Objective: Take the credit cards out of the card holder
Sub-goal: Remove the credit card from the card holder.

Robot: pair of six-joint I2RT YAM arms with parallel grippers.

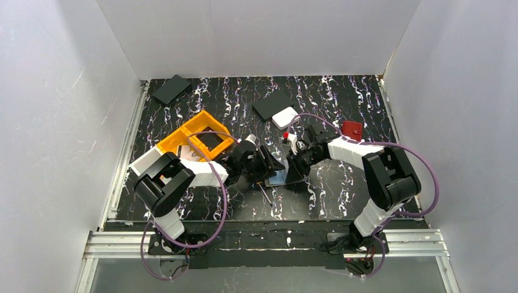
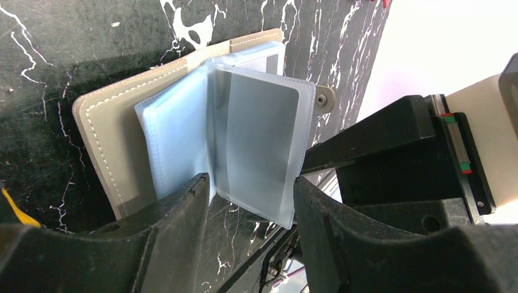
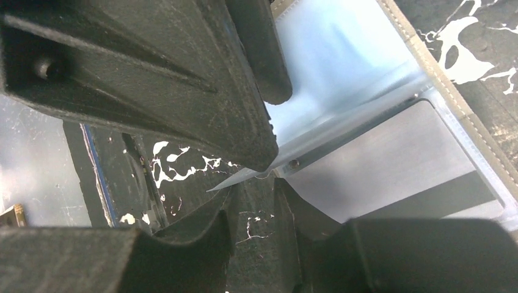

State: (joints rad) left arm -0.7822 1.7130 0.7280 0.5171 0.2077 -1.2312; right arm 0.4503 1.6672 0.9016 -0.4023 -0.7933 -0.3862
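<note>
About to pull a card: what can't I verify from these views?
- Top external: card holder mostly under left gripper and right gripper.
- Left wrist: sleeve lower edge behind left gripper; grip unclear.
- Right wrist: blurred close-up; whether right gripper pinches the thin sheet unclear.

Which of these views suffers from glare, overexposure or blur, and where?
Top view: evenly lit, sharp, but the card holder is tiny. Left wrist view: upper right corner burnt out white; the left pincer is dark, slightly soft. Right wrist view: very close, near parts blurred; the holder's pale inside looks washed out.
</note>
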